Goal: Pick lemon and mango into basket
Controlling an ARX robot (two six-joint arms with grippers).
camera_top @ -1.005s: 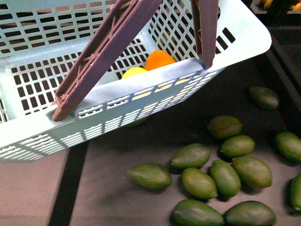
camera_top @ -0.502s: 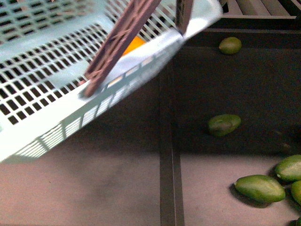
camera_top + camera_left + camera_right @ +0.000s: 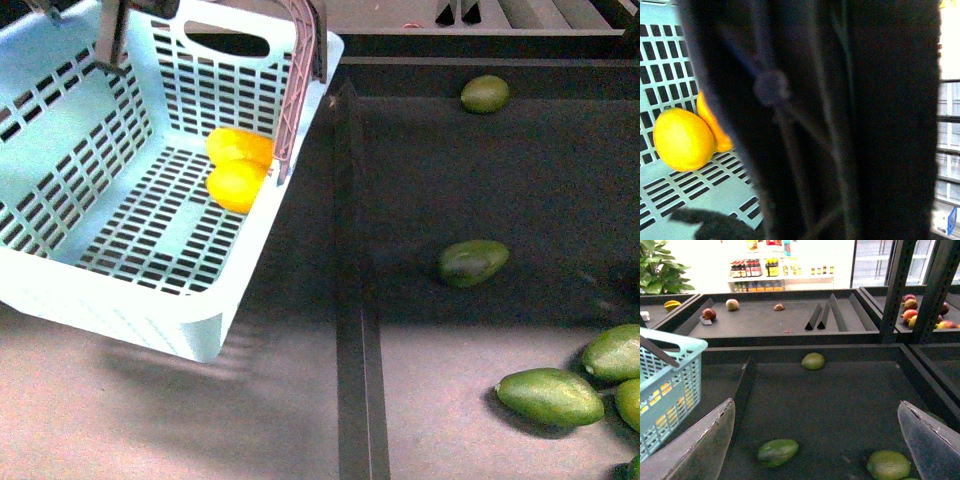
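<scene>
— Front view? Teal basket (image 3: 120,290) at left on the display shelf (image 3: 300,400), holding lemon (image 3: 236,186) touching mango (image 3: 240,146).
— Left wrist? Mostly dark blur; left claw unreadable, cannot tell.
— Right wrist? Right claw (image 3: 815,440) spread apart, empty, above green mangoes (image 3: 777,451).

Prob. a grocery shop: produce bins (image 3: 790,320), stocked shelves (image 3: 785,267) behind.

front: even light, soft shadow under basket (image 3: 150,300) | left wrist: dark blurred foreground (out of focus) | right wrist: blown-out background glare
</scene>
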